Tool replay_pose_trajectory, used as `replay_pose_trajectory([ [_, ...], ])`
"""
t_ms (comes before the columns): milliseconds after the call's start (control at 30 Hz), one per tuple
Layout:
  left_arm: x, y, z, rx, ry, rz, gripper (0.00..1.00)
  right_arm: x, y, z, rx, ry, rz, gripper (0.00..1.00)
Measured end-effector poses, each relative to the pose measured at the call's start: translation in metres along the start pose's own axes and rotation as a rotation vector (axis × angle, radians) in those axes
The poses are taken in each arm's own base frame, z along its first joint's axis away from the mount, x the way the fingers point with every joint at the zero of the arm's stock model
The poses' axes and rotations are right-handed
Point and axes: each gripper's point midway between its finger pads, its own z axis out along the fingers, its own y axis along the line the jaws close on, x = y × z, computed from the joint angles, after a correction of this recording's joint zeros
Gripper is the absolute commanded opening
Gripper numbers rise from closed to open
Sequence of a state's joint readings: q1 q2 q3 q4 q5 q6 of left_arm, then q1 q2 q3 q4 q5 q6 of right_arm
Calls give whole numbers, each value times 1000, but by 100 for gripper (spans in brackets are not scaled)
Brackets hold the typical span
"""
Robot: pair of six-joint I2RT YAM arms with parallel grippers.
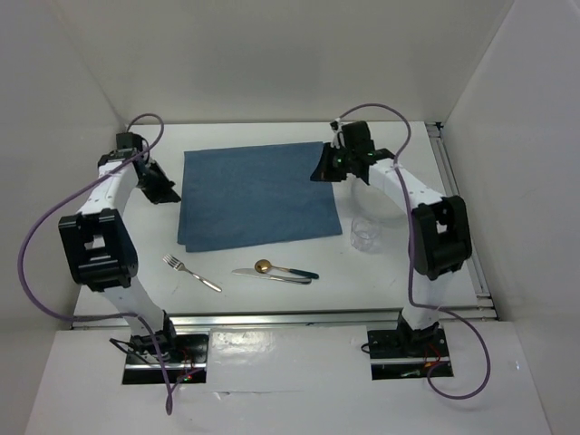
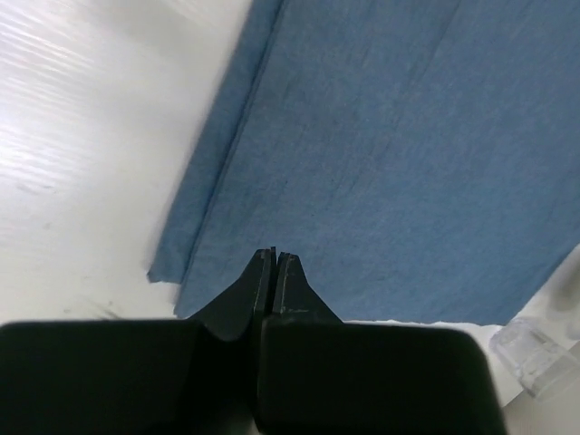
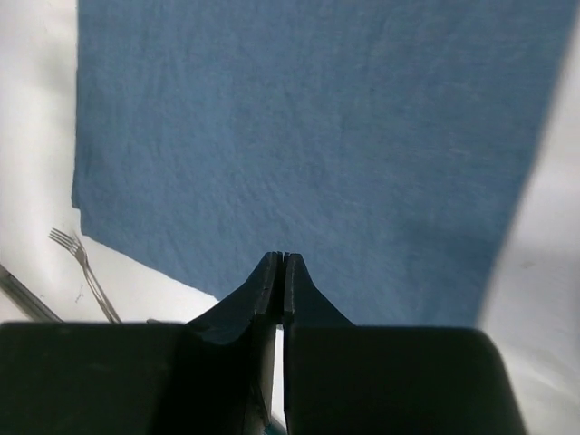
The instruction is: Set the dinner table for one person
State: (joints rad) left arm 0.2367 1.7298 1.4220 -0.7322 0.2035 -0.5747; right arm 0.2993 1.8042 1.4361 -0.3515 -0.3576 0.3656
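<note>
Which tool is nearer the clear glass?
Right. The right tool is at the right edge of the blue placemat, just beyond the glass; the left tool is at its left edge.

A blue cloth placemat (image 1: 258, 195) lies flat, with a fold along its left edge. Near its front edge lie a fork (image 1: 190, 273) and a knife (image 1: 272, 277), with a gold-bowled, dark-handled spoon (image 1: 285, 270) close against the knife. A clear glass (image 1: 365, 234) stands upright just beside the placemat's right front corner.
</note>
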Motion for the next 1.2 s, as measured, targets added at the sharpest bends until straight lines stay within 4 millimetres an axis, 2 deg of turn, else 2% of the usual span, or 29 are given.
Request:
replay_pose_trajectory([
  [100, 16, -3, 24, -26, 69, 24, 0, 13, 4, 31, -3, 60, -8, 1],
  [167, 23, -4, 31, -42, 89, 36, 0, 26, 3, 45, 4, 100, -5, 1],
  [300, 25, 7, 35, -82, 81, 32, 6, 38, -6, 52, 35, 138, 7, 1],
  [433, 46, 28, 41, -127, 101, 8, 19, 37, -10, 50, 58, 121, 4, 22],
  [467, 53, 34, 40, -139, 109, -8, 27, 44, -13, 47, 69, 129, 9, 44],
  [533, 63, 40, 37, -150, 111, -19, 30, 53, -17, 43, 81, 142, 18, 55],
  [567, 65, 41, 35, -148, 109, -18, 38, 58, -19, 41, 87, 152, 24, 57],
  [700, 60, 33, 33, -127, 84, 8, 40, 66, -26, 37, 105, 169, 35, 59],
  [833, 48, 10, 38, -102, 59, 53, 39, 55, -22, 40, 95, 153, 31, 59],
  [933, 37, -7, 45, -89, 56, 77, 39, 34, -14, 55, 65, 132, 22, 57],
  [1000, 23, -22, 60, -81, 50, 94, 38, 22, -13, 69, 54, 114, 17, 53],
  [1100, 15, -26, 76, -98, 61, 99, 38, 26, -17, 85, 64, 125, 33, 48],
  [1200, 13, -24, 88, -119, 82, 96, 41, 41, -25, 99, 73, 163, 63, 47],
])
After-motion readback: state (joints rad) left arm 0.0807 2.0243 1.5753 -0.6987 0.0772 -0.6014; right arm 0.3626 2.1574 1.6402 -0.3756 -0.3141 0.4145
